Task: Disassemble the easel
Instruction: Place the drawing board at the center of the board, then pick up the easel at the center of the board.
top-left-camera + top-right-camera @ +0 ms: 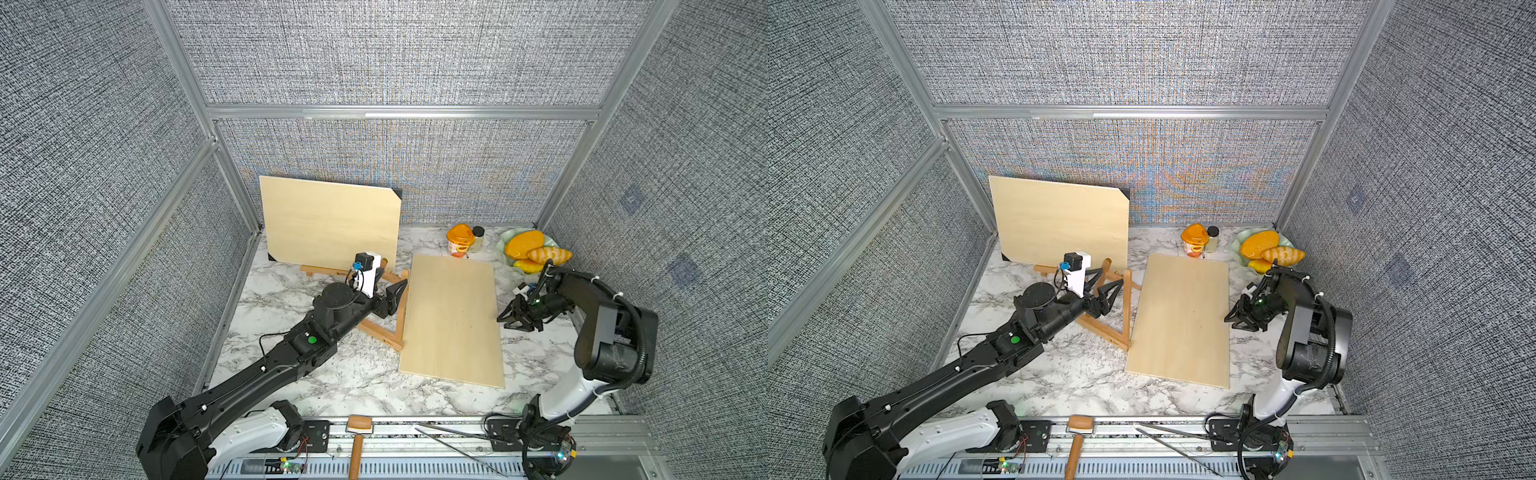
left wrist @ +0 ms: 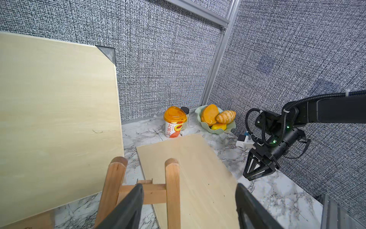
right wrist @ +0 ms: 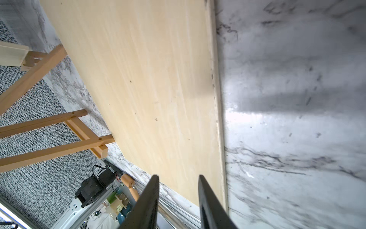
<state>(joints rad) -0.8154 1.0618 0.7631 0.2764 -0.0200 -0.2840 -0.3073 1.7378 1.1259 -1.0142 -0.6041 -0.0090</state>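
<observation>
The wooden easel (image 1: 400, 309) stands at mid-table, its bars (image 1: 1126, 309) showing in both top views. A pale board (image 1: 332, 220) with black corners leans on its ledge at the back. A second pale board (image 1: 453, 320) lies flat on the table next to the frame. My left gripper (image 2: 190, 190) is open, and one easel rail (image 2: 172, 198) stands between its fingers without either finger touching it. My right gripper (image 3: 178, 180) is open with nothing in it, low over the right edge of the flat board (image 3: 148, 89); in a top view it (image 1: 509, 322) sits just off that edge.
At the back right stand an orange-lidded cup (image 1: 460, 241), a small jar (image 1: 478, 237) and a green bowl (image 1: 508, 241) of fake food. A mallet (image 1: 356, 440) and a thin metal rod (image 1: 457, 442) lie on the front rail. Fabric walls close in three sides.
</observation>
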